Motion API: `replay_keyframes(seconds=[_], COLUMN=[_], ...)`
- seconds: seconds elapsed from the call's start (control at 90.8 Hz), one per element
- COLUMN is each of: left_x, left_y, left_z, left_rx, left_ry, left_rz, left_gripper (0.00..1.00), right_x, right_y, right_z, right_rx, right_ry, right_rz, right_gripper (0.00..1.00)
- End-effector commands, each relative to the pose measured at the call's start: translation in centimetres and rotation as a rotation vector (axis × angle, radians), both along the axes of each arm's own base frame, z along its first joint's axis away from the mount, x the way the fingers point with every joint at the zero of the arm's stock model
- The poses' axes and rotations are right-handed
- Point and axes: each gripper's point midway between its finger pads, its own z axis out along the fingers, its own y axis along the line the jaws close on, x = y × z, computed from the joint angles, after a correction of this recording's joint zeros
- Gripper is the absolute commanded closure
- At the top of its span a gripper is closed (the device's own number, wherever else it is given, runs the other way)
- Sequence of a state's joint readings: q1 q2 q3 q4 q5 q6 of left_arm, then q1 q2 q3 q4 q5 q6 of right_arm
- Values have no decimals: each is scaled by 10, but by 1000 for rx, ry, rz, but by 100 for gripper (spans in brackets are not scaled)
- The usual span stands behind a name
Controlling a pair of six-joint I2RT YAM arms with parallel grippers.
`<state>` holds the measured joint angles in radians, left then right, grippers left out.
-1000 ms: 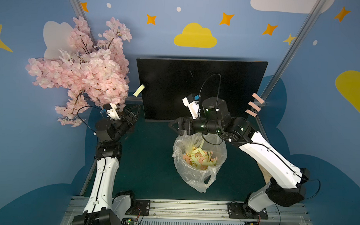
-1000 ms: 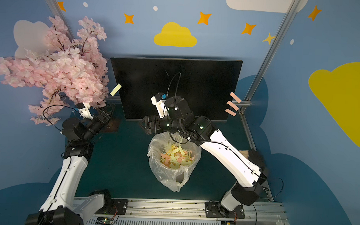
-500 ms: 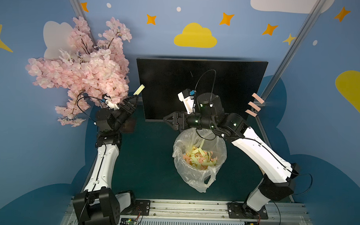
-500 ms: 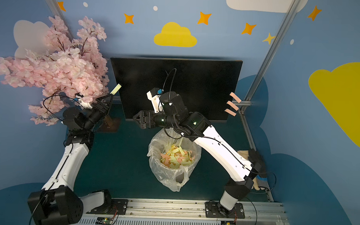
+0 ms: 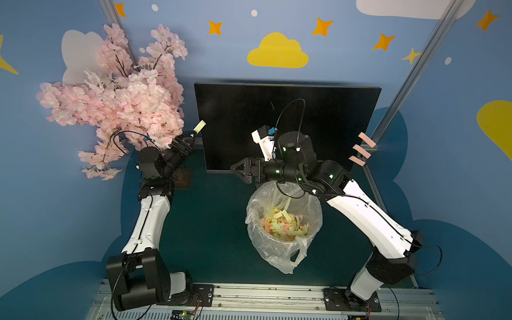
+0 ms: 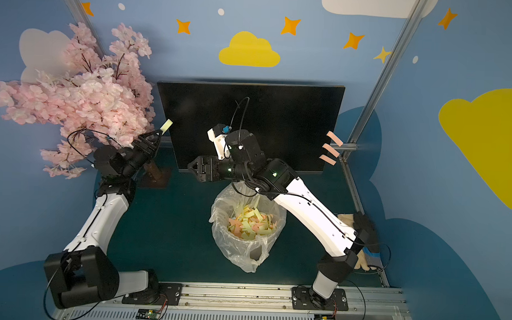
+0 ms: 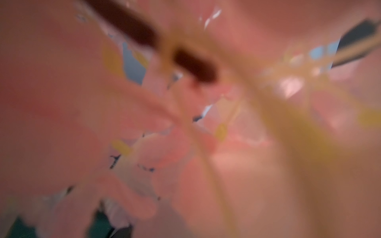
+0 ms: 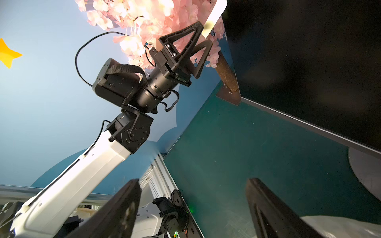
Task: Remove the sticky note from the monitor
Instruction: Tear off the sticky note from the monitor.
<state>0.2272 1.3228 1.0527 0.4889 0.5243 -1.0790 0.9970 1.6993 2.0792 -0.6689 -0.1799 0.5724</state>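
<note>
The counter [image 5: 211, 223] bore the monitor [image 5: 309, 115] upright at its rear, screen dark. A lined bin [image 5: 253, 225] stood in front; right gripper [image 5: 234, 169] hung beside its rim, jaws wide, empty. At the screen's left edge sat the left gripper [image 8: 206, 33], jaws half-parted just short of the yellow sticky note [image 5: 199, 126] jutting from that edge

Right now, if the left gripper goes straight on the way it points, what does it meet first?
Probably the yellow sticky note on the left edge of the monitor: it lies just ahead of the left gripper; whether they touch is unclear.
</note>
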Motion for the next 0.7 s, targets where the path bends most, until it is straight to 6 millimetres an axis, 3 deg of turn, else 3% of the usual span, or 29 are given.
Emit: replay_keyframes(seconds=[0.0,0.694], left_x=[-2,-3], left_y=[0,-2], left_z=[23,25], left_rx=[17,16], left_ry=[-71,-81], left_rz=[-8,-16], left_gripper=[45,86], right_x=[1,0], right_y=[0,-5], right_z=[13,3], right_rx=[36,15], right_ry=[-25,-14], right_rz=[-8,-17], right_gripper=[15,15])
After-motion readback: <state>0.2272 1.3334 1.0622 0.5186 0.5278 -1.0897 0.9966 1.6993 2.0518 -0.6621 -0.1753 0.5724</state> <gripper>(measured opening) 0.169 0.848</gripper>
